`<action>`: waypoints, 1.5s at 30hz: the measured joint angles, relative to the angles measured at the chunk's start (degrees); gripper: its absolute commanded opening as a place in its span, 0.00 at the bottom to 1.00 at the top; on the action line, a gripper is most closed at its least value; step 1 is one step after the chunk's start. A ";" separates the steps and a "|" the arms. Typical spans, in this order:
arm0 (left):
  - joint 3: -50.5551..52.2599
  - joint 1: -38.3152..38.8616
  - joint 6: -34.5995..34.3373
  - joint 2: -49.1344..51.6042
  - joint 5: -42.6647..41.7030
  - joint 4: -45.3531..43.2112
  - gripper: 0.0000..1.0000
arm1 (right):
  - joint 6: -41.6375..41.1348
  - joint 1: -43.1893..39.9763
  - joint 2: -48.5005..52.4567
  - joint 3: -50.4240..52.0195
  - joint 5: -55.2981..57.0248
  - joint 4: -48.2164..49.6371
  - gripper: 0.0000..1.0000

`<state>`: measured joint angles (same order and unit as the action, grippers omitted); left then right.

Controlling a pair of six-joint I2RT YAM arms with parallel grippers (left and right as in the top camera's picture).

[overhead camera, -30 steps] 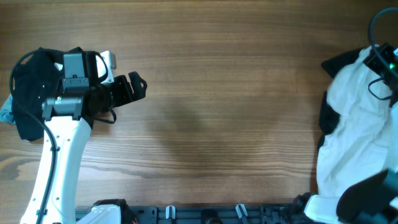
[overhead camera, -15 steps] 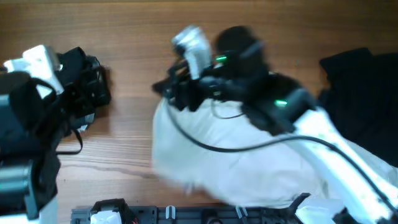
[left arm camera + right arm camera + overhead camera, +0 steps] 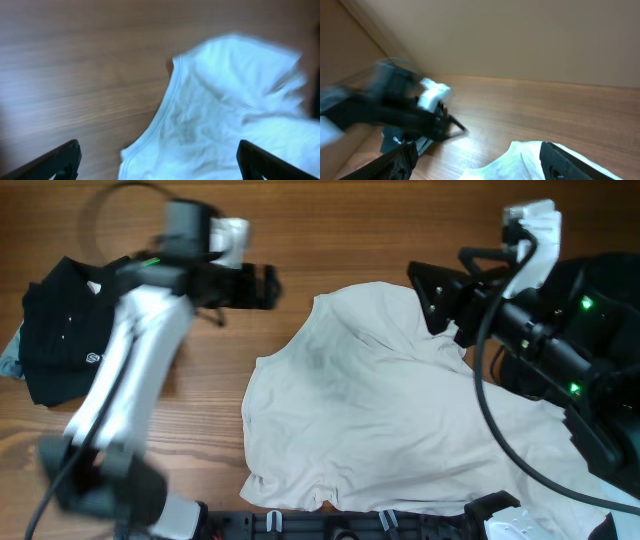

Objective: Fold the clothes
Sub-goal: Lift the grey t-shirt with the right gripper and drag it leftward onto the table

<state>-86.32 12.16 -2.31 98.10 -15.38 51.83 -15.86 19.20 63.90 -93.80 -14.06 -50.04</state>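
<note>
We note the cream T-shirt [image 3: 370, 410] lying rumpled and unfolded across the table [image 3: 350, 220], with a black garment [image 3: 55, 330], small white logo, bunched at the left edge.

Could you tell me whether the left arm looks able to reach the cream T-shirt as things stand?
Probably yes: the left gripper is open close beside the cream T-shirt, with only bare table between them; the right gripper is at the shirt's far side.

The cream T-shirt [image 3: 380, 410] is carried from the tabletop's right edge to its middle and is let go there by the right gripper [image 3: 424, 295], now parted. The left gripper [image 3: 272, 285] is swung off the black garment [image 3: 55, 330] toward the far edge.
</note>
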 measured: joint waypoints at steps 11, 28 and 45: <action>0.44 11.85 6.80 24.52 3.61 -27.65 0.77 | -4.52 -0.28 4.66 0.00 0.63 -7.02 0.88; -0.92 8.76 3.13 23.32 28.28 -22.99 0.04 | -5.99 -0.28 5.27 0.00 6.03 -10.03 0.88; -2.95 -9.81 4.20 11.54 5.14 -17.07 0.16 | -11.78 -0.28 17.40 0.00 18.99 -14.21 0.92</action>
<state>-89.27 2.35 1.89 109.65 -10.24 34.76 -27.64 18.92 81.30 -93.80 4.93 -64.25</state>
